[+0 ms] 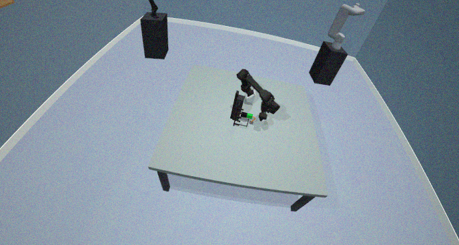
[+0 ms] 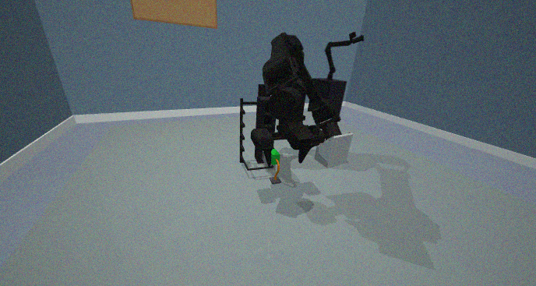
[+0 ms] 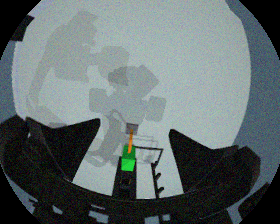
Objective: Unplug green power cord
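The black power strip stands upright near the table's middle. The green plug juts out from the strip's lower end, with a dark piece between it and the strip. I cannot tell whether its prongs sit in a socket. A short orange cord runs from the plug down to a small grey end block on the table. My gripper is wide open. Its fingers stand on either side of the plug and do not touch it.
A white wedge block stands by the arm's base behind the strip. Two black pedestals with other arms stand on the floor beyond the table. An orange panel hangs on the far wall.
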